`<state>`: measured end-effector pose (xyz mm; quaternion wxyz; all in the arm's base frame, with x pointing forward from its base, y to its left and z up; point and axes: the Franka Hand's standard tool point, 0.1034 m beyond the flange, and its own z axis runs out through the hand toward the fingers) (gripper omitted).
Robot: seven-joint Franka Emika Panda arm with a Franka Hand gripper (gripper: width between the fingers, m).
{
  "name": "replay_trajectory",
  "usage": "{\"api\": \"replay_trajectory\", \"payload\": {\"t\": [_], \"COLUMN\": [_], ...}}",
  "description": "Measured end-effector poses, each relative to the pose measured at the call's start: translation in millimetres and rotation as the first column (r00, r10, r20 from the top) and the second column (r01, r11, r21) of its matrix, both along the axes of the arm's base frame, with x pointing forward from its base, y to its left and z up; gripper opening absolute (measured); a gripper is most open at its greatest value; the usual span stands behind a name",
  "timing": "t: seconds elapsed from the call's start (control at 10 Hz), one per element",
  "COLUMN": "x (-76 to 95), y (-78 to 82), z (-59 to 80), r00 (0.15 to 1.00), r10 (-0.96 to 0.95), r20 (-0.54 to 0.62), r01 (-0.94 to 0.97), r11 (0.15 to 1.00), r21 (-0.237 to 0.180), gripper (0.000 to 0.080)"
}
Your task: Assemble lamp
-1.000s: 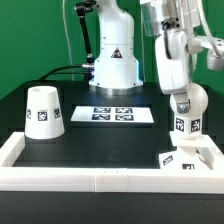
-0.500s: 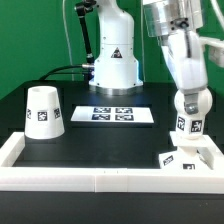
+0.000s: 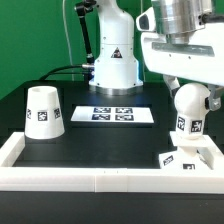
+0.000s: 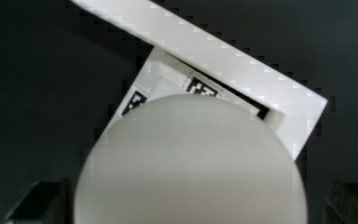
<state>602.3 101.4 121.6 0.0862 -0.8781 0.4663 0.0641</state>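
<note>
- You're looking at the bulb [image 3: 187,112] standing upright on the base [image 3: 192,156]. The base is sitting tucked into the corner of the white wall [image 3: 100,178] on the exterior view's right.
- The shade [image 3: 41,110] is sitting wide end down on the black table [image 3: 100,142]. It's inside the same wall but well apart from the other two, over on the exterior view's left.
- Your arm [image 3: 185,35] is hanging straight above the bulb, with the hand turned broadside to the exterior camera. The gripper [image 3: 186,88] is hovering right at the bulb's top.
- In the wrist view the ball [image 4: 194,160] is filling most of the shot. The fingers [image 4: 39,200] are showing as dark blurs on either side of it, with a dark gap between each one and the ball. So the claw is looking released, not pinching anything.
- The marker board [image 3: 120,114] is lying flat between shade and bulb, a bit farther back, and the robot's pedestal [image 3: 113,62] is standing behind it.
</note>
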Motion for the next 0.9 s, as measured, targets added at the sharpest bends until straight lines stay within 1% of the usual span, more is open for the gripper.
{"api": "replay_trajectory", "payload": {"t": [0.2, 0.3, 0.4, 0.5, 0.6, 0.7, 0.9], "x": [-0.2, -0.4, -0.5, -0.8, -1.5, -1.2, 0.8], "y": [-0.2, -0.4, -0.5, -1.0, -2.8, -1.7, -0.6], "z": [-0.3, -0.5, -0.6, -1.2, -3.3, -3.7, -2.8], "r00": [0.993, 0.976, 0.960, 0.935, 0.857, 0.780, 0.636], "r10": [0.113, 0.212, 0.272, 0.348, 0.510, 0.621, 0.767], "r20": [0.024, 0.046, 0.059, 0.071, 0.074, 0.080, 0.084], "r01": [-0.113, -0.213, -0.273, -0.349, -0.506, -0.613, -0.754], "r11": [0.994, 0.977, 0.962, 0.937, 0.860, 0.784, 0.641], "r21": [0.002, 0.002, 0.001, -0.011, -0.072, -0.101, -0.144], "gripper": [0.0698, 0.0698, 0.0698, 0.0698, 0.0698, 0.0698, 0.0698]}}
